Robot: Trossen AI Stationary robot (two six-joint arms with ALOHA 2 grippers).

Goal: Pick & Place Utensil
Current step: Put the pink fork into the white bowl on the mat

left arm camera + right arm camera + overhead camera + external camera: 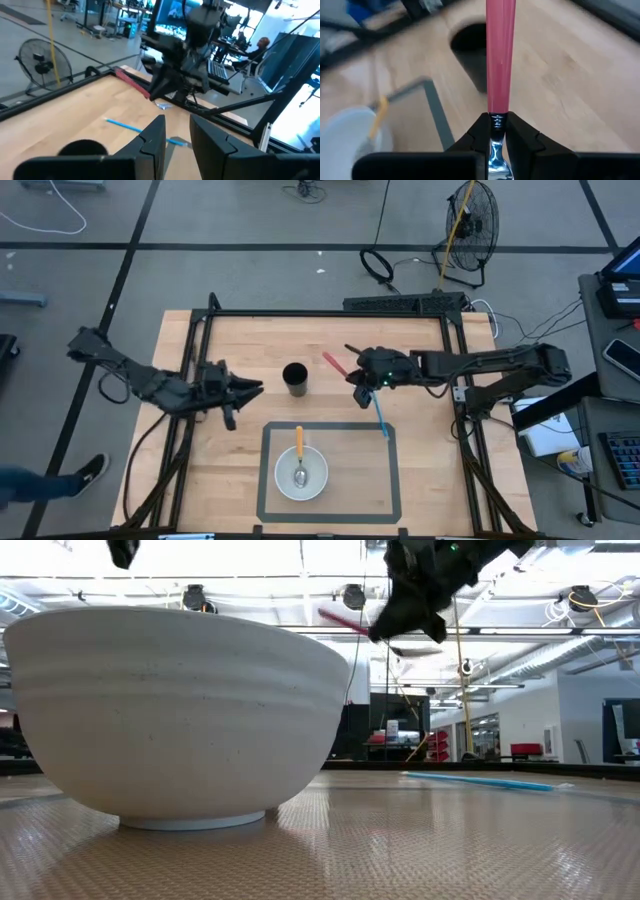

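Our right gripper [357, 374] is clamped on the red utensil [335, 363], lifted beside the black cup [295, 379], probably to drop it in, while our left gripper [250, 389] moves with fingers slightly apart.

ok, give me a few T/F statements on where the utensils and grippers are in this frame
1. The right gripper holds the pink-handled utensil off the table. True.
2. The blue-handled utensil lies inside the white bowl. False: it lies on the table, across the tape outline's corner.
3. The orange-handled spoon rests in the bowl. True.
4. The left gripper grips the black cup. False: it holds nothing and is apart from the cup.
5. The pink-handled utensil already stands in the cup. False: it is held beside it.
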